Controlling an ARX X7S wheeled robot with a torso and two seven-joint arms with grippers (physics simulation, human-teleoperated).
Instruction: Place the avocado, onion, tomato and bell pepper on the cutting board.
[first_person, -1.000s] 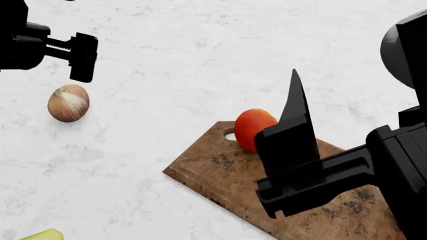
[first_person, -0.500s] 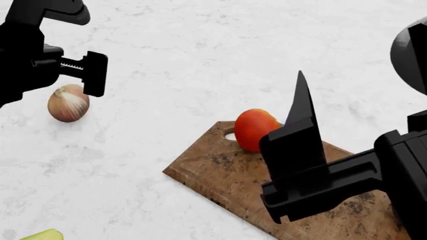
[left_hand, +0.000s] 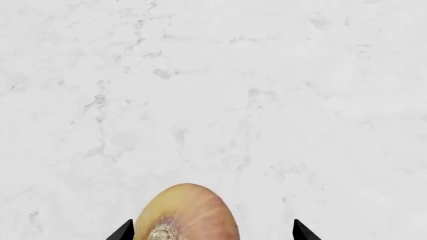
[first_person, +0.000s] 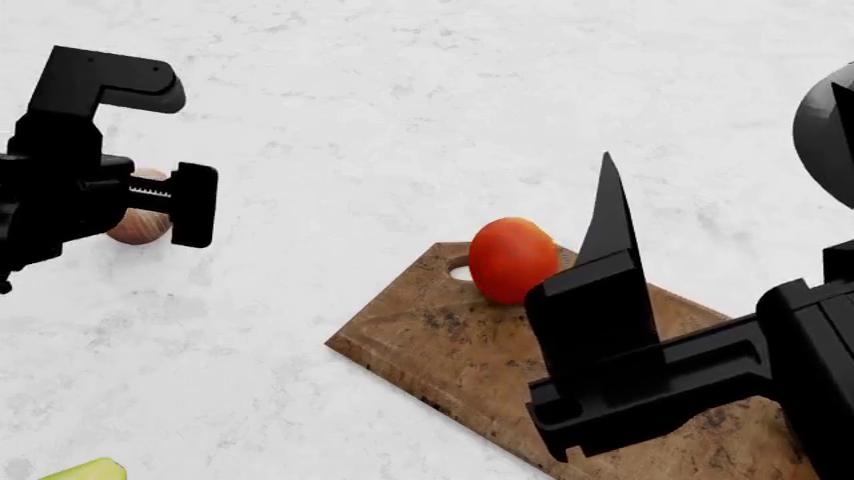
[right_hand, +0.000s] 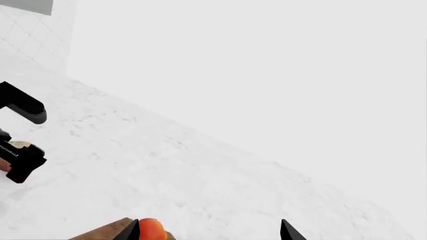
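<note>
Tomato (first_person: 513, 259) on board (first_person: 441, 345), near handle-hole end; one of four done, by my count. Onion (first_person: 139, 222) off board on white counter (first_person: 400, 120), well apart from it; left gripper (left_hand: 208, 231) above it, fingers spread, onion between tips (wrist view), not yet pinched. Right gripper (right_hand: 210, 229) over board, fingers apart, holding nothing. Yellow-green sliver (first_person: 88, 470) at lower edge of head view (likely avocado, too cropped to tell), off board. Pepper not in view. Left: onion, avocado, pepper.
</note>
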